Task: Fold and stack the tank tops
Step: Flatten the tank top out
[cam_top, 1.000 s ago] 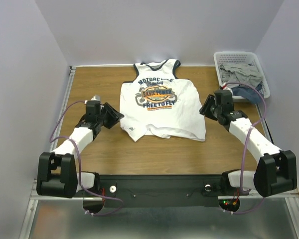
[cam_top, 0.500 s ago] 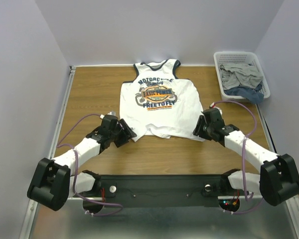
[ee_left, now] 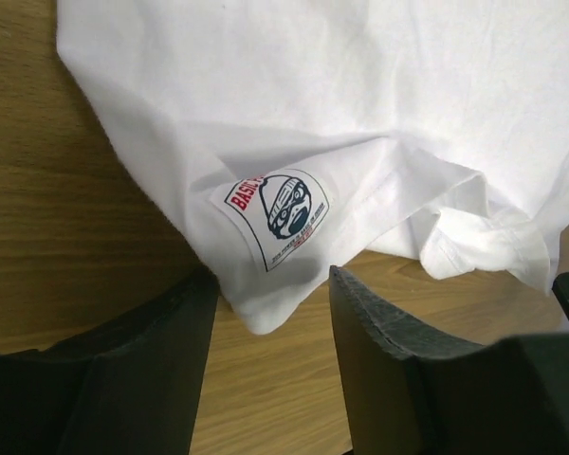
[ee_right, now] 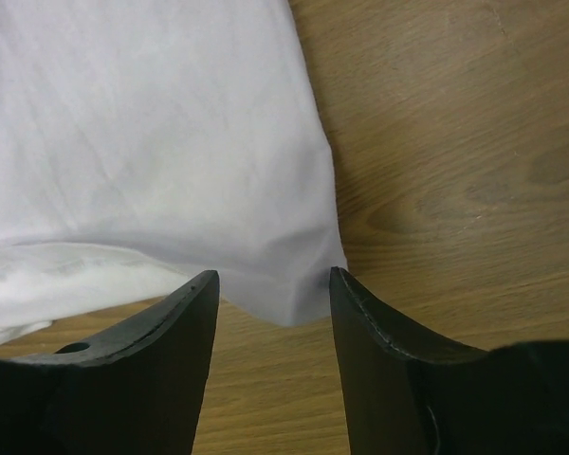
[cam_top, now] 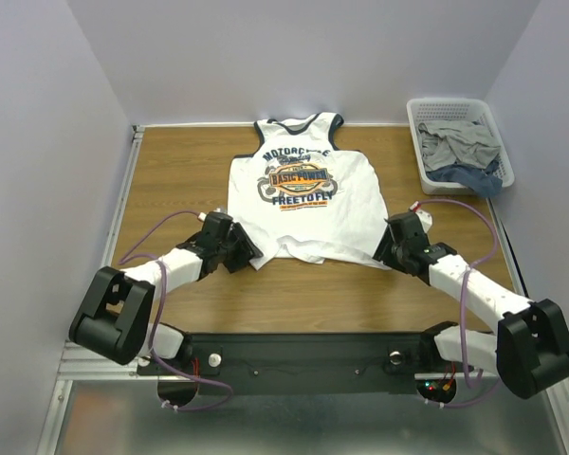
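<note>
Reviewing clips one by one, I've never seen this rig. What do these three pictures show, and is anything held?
Two robot arms are bolted at the near edge of the table, each ending in a two-finger gripper. The wide picture looks down from above and behind; the close-ups come from wrist cameras. A white printed tank top lies spread on the wood; a basket far right holds more clothes. The left gripper and right gripper are open, each straddling a bottom corner of the shirt. Nothing is held yet.
</note>
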You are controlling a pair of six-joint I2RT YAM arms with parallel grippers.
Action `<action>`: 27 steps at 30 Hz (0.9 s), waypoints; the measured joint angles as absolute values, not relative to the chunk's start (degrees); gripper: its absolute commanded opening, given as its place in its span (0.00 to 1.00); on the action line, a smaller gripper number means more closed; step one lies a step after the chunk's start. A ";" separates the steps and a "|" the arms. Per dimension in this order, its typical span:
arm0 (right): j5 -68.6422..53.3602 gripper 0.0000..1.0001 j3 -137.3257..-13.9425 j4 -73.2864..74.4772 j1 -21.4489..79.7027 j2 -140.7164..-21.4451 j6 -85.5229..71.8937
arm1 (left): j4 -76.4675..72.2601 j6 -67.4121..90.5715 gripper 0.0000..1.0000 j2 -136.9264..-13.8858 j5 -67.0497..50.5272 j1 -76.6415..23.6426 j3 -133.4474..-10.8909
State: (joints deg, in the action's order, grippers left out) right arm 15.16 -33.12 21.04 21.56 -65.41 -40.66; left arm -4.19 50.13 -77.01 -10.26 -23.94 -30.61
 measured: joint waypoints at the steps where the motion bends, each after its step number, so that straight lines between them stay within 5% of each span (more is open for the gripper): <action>1: 15.40 0.54 -32.99 21.08 21.56 -65.47 -40.91 | -4.45 49.93 0.36 -77.28 -10.17 -23.97 -30.72; 4: 16.25 0.51 -32.91 21.08 21.56 -66.50 -41.39 | -4.38 49.01 0.06 -78.48 -9.98 -23.94 -30.92; 7: 17.04 0.50 -32.91 21.10 21.56 -66.87 -41.78 | -3.36 48.42 0.00 -78.59 -9.89 -23.97 -32.01; 23: 17.65 0.00 -33.19 21.04 21.56 -70.22 -41.25 | 2.22 44.12 0.01 -73.63 -8.60 -19.40 -37.15; 27: 17.23 0.00 -35.29 21.04 21.56 -70.96 -40.51 | 3.07 42.57 0.36 -72.86 -9.41 -18.13 -37.15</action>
